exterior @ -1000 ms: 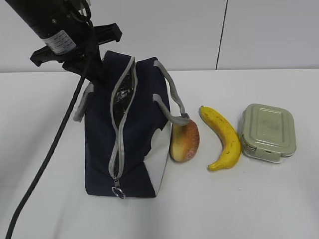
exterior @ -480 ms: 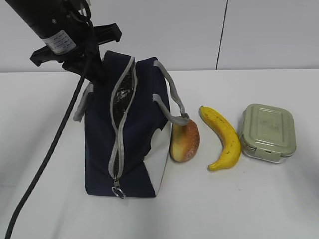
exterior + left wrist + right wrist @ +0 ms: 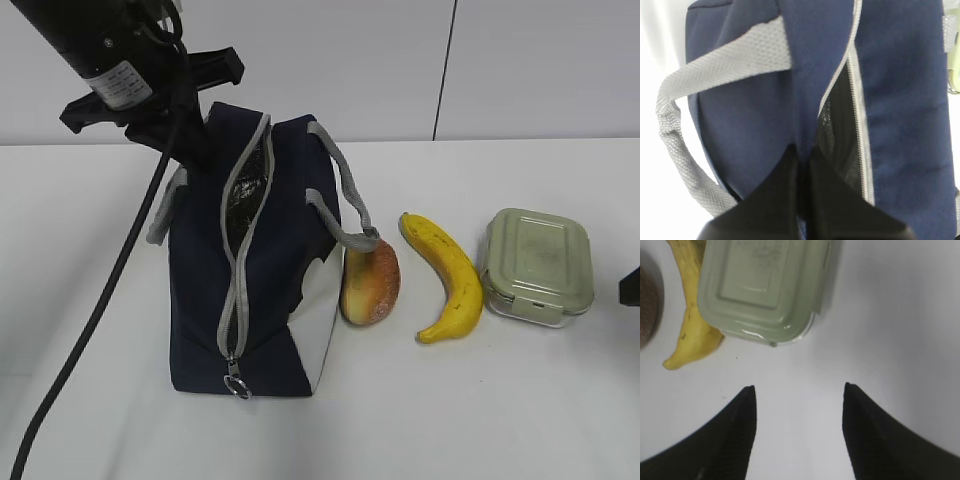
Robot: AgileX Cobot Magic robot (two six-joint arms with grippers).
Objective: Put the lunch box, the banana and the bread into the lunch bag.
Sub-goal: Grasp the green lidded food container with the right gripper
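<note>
The navy lunch bag (image 3: 200, 290) stands on the white table (image 3: 480, 400) with its grey zipper open along the top. My left gripper (image 3: 190, 140) is shut on the bag's fabric at the left edge of the opening, as the left wrist view (image 3: 802, 155) shows. The bread (image 3: 370, 283) leans against the bag's white side. The banana (image 3: 447, 275) lies to its right, then the lunch box (image 3: 538, 262). My right gripper (image 3: 799, 387) is open and empty above bare table, just short of the lunch box (image 3: 765, 285), with the banana (image 3: 690, 325) to its left.
The zipper's ring pull (image 3: 237, 385) hangs at the bag's front bottom. One grey strap handle (image 3: 345, 200) droops onto the bread. A black cable (image 3: 100, 310) runs down from the left arm. A dark part of the right arm (image 3: 630, 288) shows at the right edge.
A dark part of the right arm has come into the exterior view at the right edge, beside the lunch box. The left arm and the bag have not moved.
</note>
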